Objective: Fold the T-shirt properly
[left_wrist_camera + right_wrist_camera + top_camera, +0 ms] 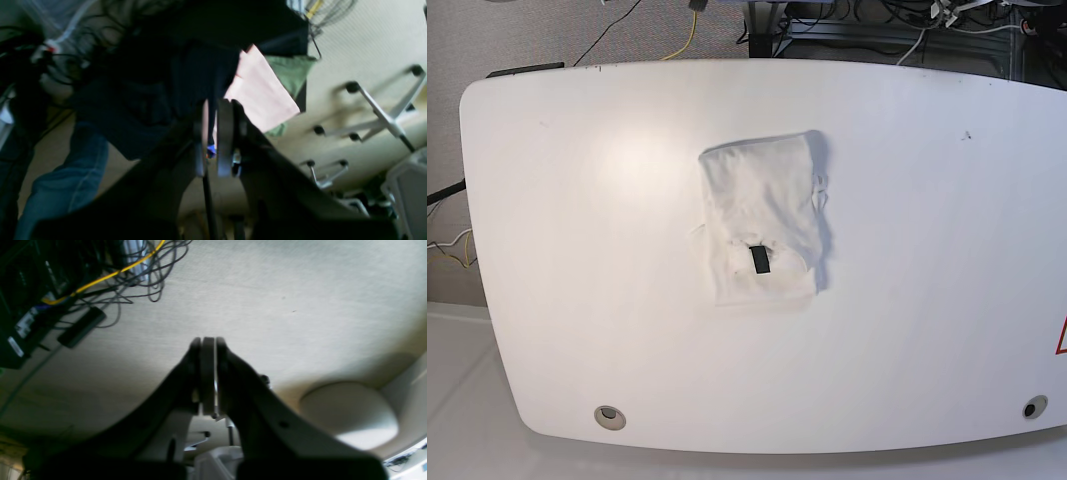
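One folded T-shirt (762, 220), both arms away.
Left gripper (213, 133) and right gripper (209, 373) sit pressed together, empty.

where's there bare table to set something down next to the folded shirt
The folded T-shirt, black tag up, lies near the middle of the white table. Bare patches: the broad stretch between shirt and left edge, the equally wide one to the right edge, and the front strip down to the two grommet holes. The narrower back strip borders floor cables.
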Available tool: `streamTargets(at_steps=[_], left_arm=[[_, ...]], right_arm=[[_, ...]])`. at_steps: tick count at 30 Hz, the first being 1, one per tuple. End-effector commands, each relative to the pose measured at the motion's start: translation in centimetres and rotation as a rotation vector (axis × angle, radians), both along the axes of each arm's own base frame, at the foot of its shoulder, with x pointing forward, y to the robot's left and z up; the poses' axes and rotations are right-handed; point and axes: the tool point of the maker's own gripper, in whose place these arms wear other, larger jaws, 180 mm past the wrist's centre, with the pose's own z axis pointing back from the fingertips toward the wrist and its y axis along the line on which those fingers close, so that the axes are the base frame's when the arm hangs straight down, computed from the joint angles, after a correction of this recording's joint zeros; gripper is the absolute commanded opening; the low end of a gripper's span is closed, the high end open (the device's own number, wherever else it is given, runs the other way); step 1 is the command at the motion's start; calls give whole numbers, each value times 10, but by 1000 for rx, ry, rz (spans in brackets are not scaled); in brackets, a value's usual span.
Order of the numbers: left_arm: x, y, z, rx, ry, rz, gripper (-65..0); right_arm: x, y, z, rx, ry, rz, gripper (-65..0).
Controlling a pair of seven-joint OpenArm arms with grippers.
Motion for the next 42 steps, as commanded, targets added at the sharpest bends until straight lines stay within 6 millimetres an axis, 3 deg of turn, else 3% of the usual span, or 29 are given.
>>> streamTargets(at_steps=[1,9,17,22,24,30,34,42], left_arm=[[-5,9,0,22,25,-9,-620],[-16,8,-6,7,47,11,-620],[-19,-10,-28,-52,89,11,-620],[-4,-14,-40,-83,38,47,-620],[5,-16,-46,-98,15,64,-620],[14,-20,-70,-109,18,55,-620],[23,-49,-93,-171,3,94,-620],[32,-84,-119,-277,-19,185,-620]], right_arm=[[-7,-1,-3,7,10,-12,-650],[-13,21,-22,79,-8,-52,-650],[-14,29,-41,135,30,-79,-650],[-8,38,-53,168,28,-101,-650],[-3,31,-57,149,30,-108,-650],[9,41,-71,163,13,-143,-650],[16,53,-80,196,8,-116,-650],[37,71,-96,192,-18,-127,-650]])
